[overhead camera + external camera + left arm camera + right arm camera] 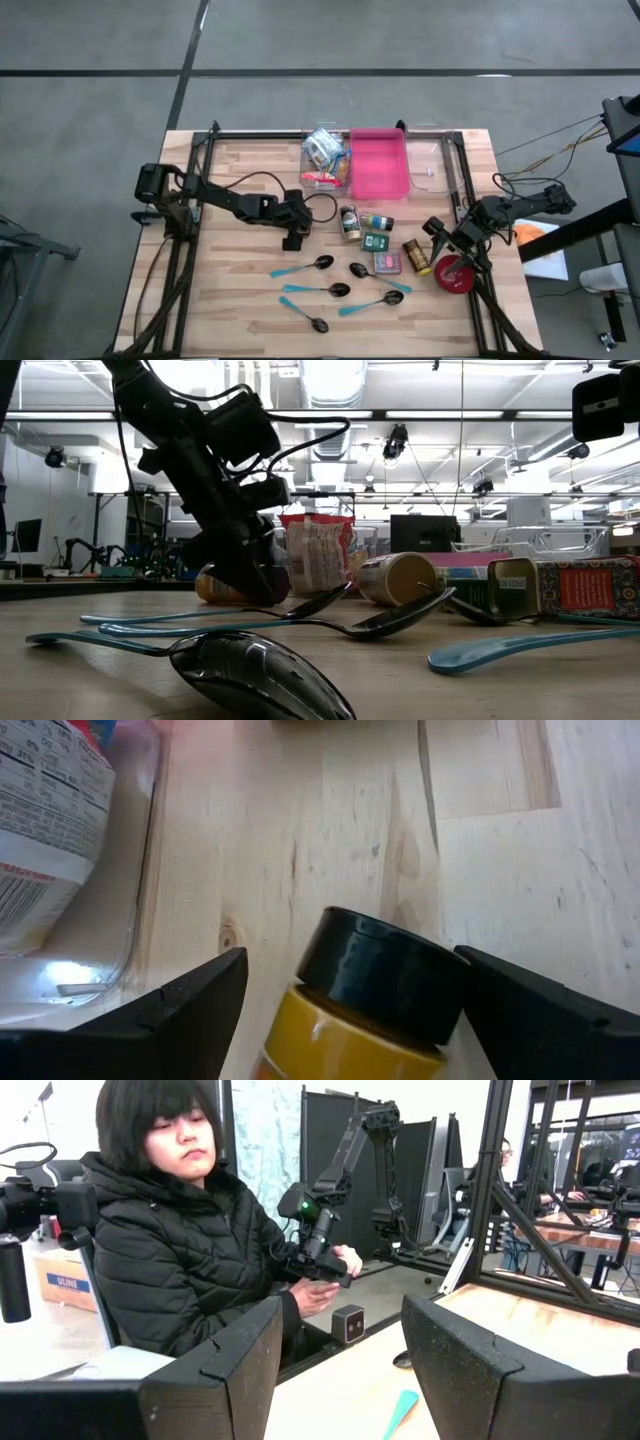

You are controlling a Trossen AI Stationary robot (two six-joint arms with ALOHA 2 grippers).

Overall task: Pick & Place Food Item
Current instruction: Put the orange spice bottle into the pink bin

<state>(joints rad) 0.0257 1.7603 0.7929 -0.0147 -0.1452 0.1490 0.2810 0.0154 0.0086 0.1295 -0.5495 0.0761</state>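
A yellow jar (330,1045) with a black lid (385,975) lies on its side on the wooden table (240,300), left of the other jars. My left gripper (350,958) slants down over it, open, with one finger on each side of the lid; I see no touch. In the high view the left gripper (293,238) hides the jar. In the low view the yellow jar (213,590) shows behind the fingers (245,575). My right gripper (437,235) waits at the table's right edge, open with nothing between its fingers (230,1370).
A clear bin (318,170) of snack bags and a pink tray (378,165) stand at the far edge. Jars (349,222) and tins (375,241) lie mid-table, a red disc (455,275) at the right. Several teal-handled spoons (310,290) lie near the front. A person (170,1250) sits beyond the table.
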